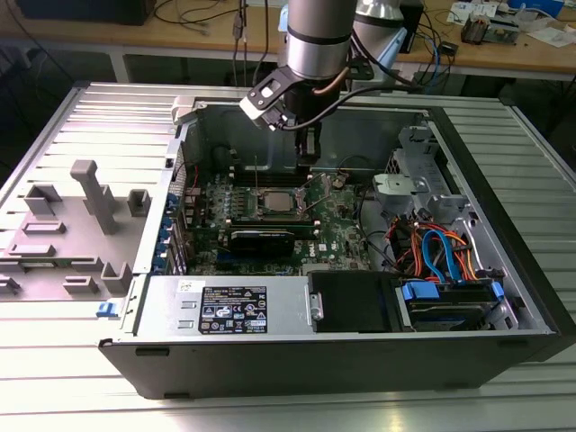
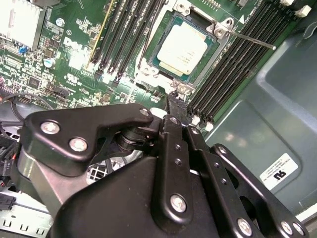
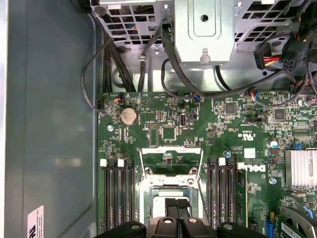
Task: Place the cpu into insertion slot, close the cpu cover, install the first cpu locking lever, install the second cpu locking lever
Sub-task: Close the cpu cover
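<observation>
The gripper [image 2: 174,101] hangs just above the green motherboard [image 3: 163,119], and its black fingers [image 3: 171,208] are pressed together with nothing between them. Directly below their tips lies the cpu [image 2: 182,48], flat in the insertion slot [image 2: 210,57], its pale metal top showing and the slot's rim all round it. The fingertips are over the cpu's edge but touch neither it nor the slot. Just past the slot, the cpu cover [image 3: 171,149] stands swung up off the chip, with the green board visible through its square window. A thin locking lever [image 2: 247,39] juts free from one corner of the slot, out over the black memory slots [image 2: 124,34] that flank it on both sides. In the exterior view the arm comes down into the open computer case [image 1: 270,360], which lies on its side on a ribbed metal desk [image 1: 54,396]. A grey fixture [image 1: 90,193] sits on the desk at the exterior view's left.
</observation>
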### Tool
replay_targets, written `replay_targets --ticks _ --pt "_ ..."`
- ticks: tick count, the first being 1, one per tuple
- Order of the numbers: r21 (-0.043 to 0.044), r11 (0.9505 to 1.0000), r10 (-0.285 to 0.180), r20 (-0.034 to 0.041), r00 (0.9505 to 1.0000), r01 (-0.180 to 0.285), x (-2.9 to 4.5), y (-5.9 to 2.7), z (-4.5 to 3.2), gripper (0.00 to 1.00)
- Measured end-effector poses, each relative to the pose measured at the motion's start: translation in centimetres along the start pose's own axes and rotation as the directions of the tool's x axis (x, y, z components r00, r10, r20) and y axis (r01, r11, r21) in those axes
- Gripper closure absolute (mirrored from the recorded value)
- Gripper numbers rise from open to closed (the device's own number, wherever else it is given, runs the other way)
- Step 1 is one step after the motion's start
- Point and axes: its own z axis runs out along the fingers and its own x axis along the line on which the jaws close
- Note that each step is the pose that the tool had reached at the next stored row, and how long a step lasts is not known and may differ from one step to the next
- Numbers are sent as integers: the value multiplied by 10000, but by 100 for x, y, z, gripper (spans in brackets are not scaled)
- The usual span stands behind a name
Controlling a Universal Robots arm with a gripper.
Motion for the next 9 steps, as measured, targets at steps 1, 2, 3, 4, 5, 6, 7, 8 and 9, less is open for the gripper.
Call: replay_targets --ticks 1,2,3,4,5,6,7,8,9 --pt "0 10000 1 0 10000 -1 0 6 0 89" --pt "0 10000 1 1 10000 -1 0 9 0 89" --pt "0 10000 1 0 10000 -1 0 14 0 89" --pt "0 10000 1 0 10000 -1 1 18 0 89" --pt "1 10000 0 0 10000 0 1 26 0 89" --pt "0 10000 1 0 10000 -1 2 32 0 89" --pt "0 10000 1 0 10000 -1 3 37 0 89" --pt "0 10000 1 0 10000 -1 3 42 0 89" --pt "0 10000 1 0 10000 -1 4 46 0 89"
